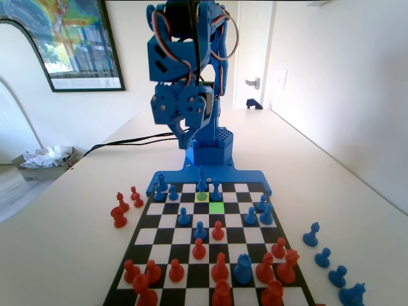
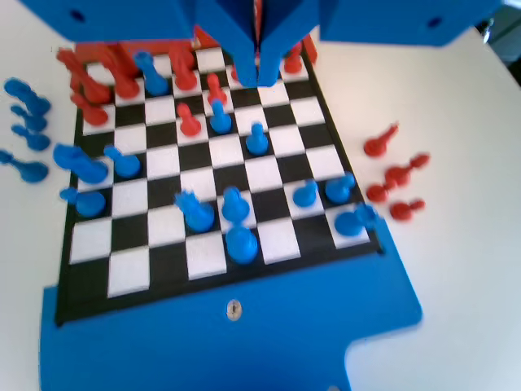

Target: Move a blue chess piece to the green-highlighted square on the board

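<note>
The blue chess piece (image 1: 202, 187) is a small pawn on the paler yellow-green square near the arm's end of the board (image 1: 288, 255). A tall pointed blue piece stands right behind it. The green-highlighted square (image 1: 217, 207) is bare, one square diagonally nearer the camera and to the right in the fixed view. My gripper (image 1: 185, 131) hangs high above the board's far edge, with its jaws pressed together and nothing in them. In the wrist view the gripper (image 2: 259, 69) points down over the arm's end of the board, and the pawn (image 2: 234, 202) stands well below it.
Red pieces (image 1: 220, 268) crowd the near end of the board, among them one blue piece (image 1: 243, 268). Several red pieces (image 1: 121, 210) lie off the board on the left, and blue ones (image 1: 325, 256) on the right. Other blue pieces (image 1: 261, 209) stand right of the green square.
</note>
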### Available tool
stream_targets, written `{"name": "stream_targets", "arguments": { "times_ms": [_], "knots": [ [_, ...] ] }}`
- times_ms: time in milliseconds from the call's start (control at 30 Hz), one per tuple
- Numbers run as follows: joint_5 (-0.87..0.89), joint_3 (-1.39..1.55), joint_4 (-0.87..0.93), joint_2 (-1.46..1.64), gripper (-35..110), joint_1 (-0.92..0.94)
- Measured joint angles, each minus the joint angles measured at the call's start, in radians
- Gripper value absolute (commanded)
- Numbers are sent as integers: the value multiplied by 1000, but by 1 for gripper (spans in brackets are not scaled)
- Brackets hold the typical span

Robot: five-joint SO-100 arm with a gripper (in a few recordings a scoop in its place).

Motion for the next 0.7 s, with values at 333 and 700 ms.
{"name": "stream_targets", "arguments": {
  "times_ms": [333,700],
  "knots": [
    [-35,97,-83,-60,7,-32],
    [-69,121,-143,-106,9,-44]
  ]
}}
